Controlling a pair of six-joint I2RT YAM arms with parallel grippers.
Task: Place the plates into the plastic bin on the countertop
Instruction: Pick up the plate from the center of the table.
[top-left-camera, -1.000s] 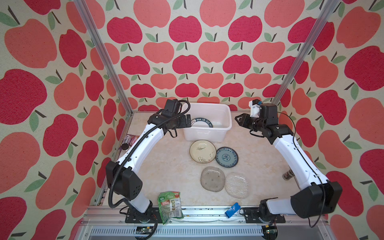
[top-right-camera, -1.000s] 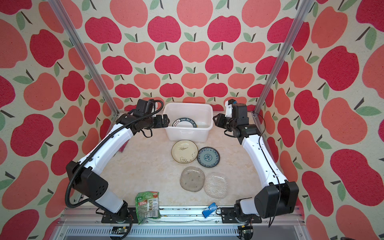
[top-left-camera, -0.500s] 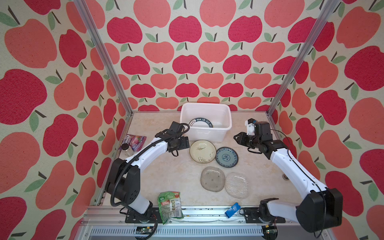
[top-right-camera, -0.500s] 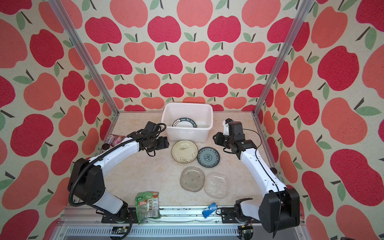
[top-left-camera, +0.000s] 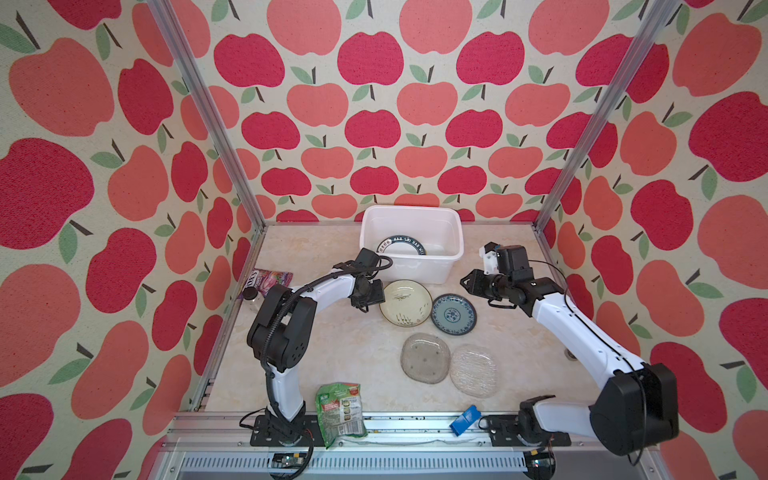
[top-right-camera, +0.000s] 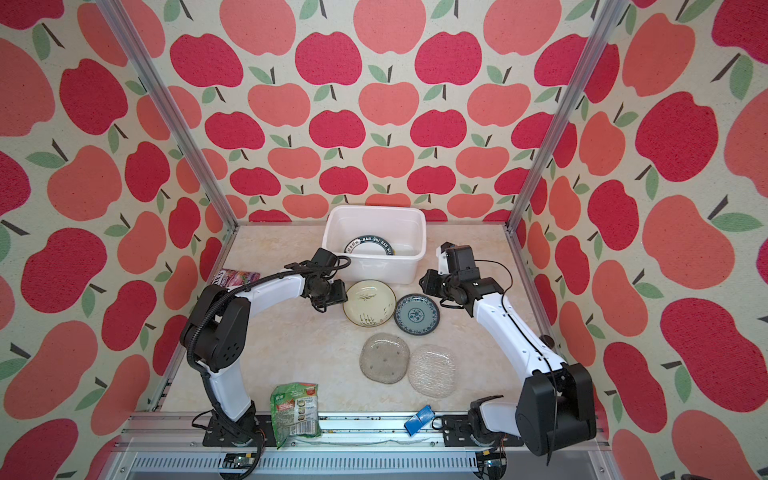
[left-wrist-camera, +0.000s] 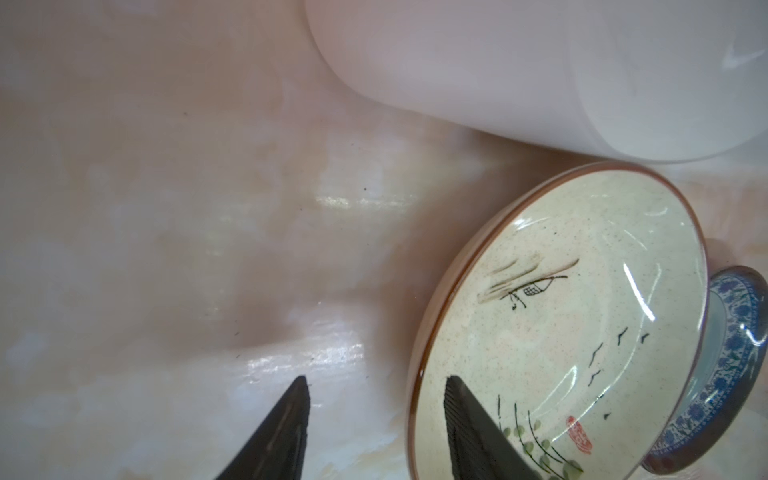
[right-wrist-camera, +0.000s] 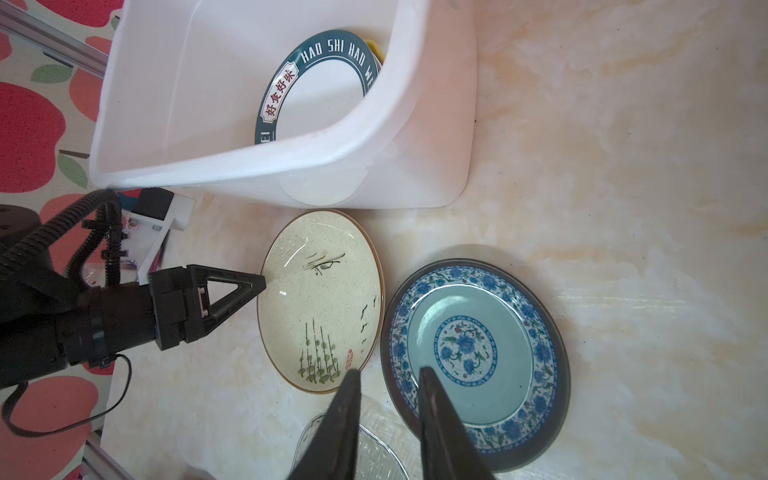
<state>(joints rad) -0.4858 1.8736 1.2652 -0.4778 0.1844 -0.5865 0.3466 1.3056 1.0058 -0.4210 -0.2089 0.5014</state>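
Cream plate speckled; blue floral plate; white bin.

The plastic bin stands at 12 o'clock on the countertop, a lettered plate inside. At 6 o'clock from it lies a cream plate, with a blue plate just beside at 4 o'clock. The left gripper is at the cream plate's 9 o'clock edge (its jaws are too small to judge). The right gripper hangs at 1 o'clock from the blue plate. Toward 6 o'clock lie a grey glass plate and a clear glass plate.
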